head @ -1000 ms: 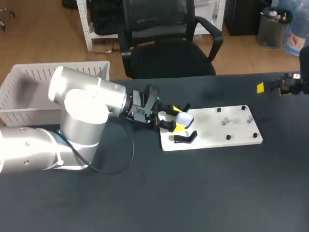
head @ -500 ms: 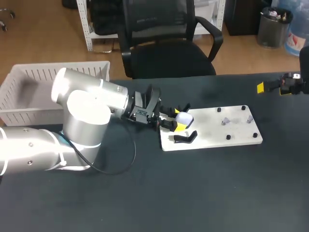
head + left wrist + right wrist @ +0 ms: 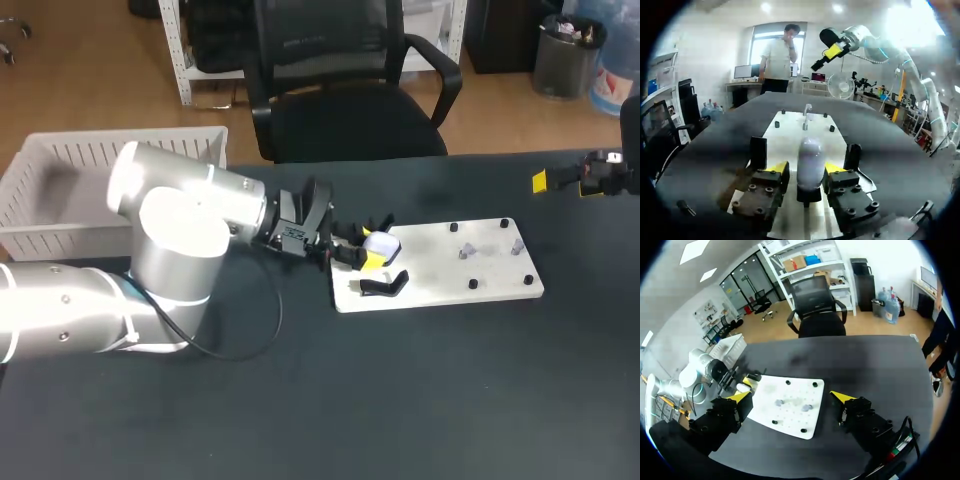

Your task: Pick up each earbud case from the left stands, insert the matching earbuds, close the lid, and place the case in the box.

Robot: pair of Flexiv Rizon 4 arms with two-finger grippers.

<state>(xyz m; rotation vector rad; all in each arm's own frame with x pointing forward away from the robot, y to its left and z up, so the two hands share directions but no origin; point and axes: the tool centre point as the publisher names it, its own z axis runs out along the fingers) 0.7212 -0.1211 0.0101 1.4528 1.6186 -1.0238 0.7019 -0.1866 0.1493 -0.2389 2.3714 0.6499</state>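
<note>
Earbud case [image 3: 811, 159], white, stands upright on a black stand [image 3: 809, 194] at the left end of the white board [image 3: 435, 275]. Left gripper [image 3: 807, 168] straddles it, not clamped: one yellow tip on each side, a sliver of gap at one, the other perhaps just brushing. Second black stand [image 3: 383, 285] just nearer. Two small grey pieces [image 3: 465, 251], probably earbuds, on the board's right half. White box [image 3: 60, 175] far left. Right gripper [image 3: 790, 397] spread wide, far right, well apart from the board.

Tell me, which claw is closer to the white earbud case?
Left. The left claw has the case between its fingers, on the white board. The right claw hangs far off, open, near the table's far right edge.
</note>
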